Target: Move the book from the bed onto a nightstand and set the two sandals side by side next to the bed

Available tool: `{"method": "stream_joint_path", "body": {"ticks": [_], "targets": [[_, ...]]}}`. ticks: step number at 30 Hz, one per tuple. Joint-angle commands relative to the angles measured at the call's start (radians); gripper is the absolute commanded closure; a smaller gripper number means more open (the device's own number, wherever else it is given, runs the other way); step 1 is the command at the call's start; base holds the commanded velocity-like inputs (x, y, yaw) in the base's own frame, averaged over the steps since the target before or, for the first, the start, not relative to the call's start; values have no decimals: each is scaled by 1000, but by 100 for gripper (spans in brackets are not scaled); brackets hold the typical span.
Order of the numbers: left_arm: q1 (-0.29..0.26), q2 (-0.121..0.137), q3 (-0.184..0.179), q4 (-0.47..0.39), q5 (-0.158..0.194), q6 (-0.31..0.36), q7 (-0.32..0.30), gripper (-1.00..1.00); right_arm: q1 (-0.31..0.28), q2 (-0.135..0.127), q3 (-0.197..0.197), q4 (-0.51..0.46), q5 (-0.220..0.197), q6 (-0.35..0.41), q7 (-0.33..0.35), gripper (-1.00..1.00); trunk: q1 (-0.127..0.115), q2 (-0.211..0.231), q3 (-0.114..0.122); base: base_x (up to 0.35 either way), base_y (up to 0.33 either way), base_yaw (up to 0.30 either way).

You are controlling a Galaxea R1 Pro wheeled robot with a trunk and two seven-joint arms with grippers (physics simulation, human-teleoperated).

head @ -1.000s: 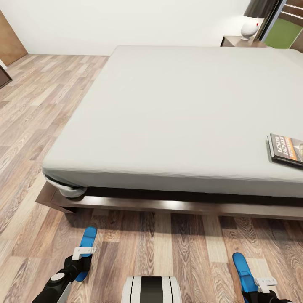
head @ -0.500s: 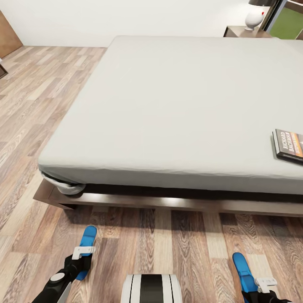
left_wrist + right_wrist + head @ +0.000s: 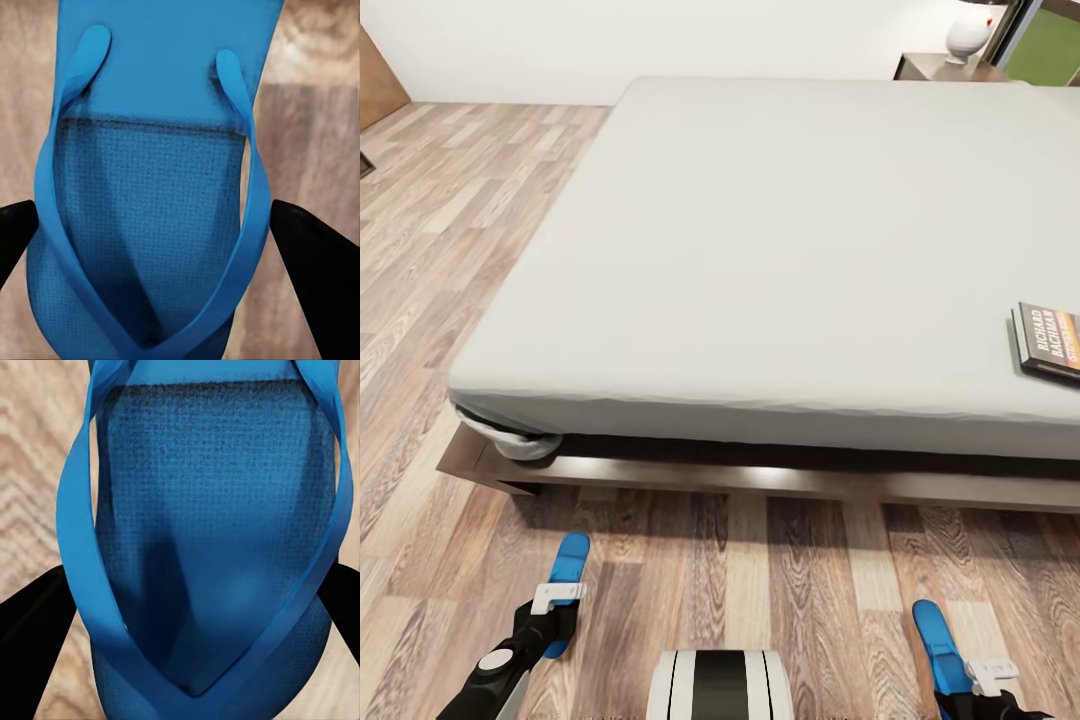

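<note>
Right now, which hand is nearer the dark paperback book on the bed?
Right. The right hand, gripping a blue sandal, sits below the dark paperback book near the bed's right side; the left hand is far across.

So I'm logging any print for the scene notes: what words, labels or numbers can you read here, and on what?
"RICHARD BACHMAN": white letters on the dark cover of the book, lying on the bed.
An orange band beside that name carries more lettering, too small to read.
Nothing readable elsewhere.
</note>
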Motion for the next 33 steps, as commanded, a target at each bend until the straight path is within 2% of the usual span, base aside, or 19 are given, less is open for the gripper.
{"method": "stream_joint_path", "body": {"ticks": [1,10,13,20,27,33], "targets": [[0,1,-3,-2,10,5,0,100,-1,-1,7,1,-10,-4,3,100,0,-1,-5,0,0,0],[0,1,-3,-2,11,5,0,100,0,-1,7,1,-10,-4,3,100,4,-3,-39,0,0,0],[0,1,-3,-2,10,5,0,100,0,-1,7,1,-10,-4,3,100,4,-3,-39,0,0,0],[0,1,-3,-2,11,5,0,100,0,-1,7,1,-10,-4,2,100,7,-4,-66,0,0,0],[0,1,-3,-2,12,5,0,100,0,-1,7,1,-10,-4,3,100,7,-4,-66,3,1,0],[0,1,-3,-2,12,5,0,100,-1,-1,7,1,-10,-4,3,100,7,-4,-66,153,101,0]]}}
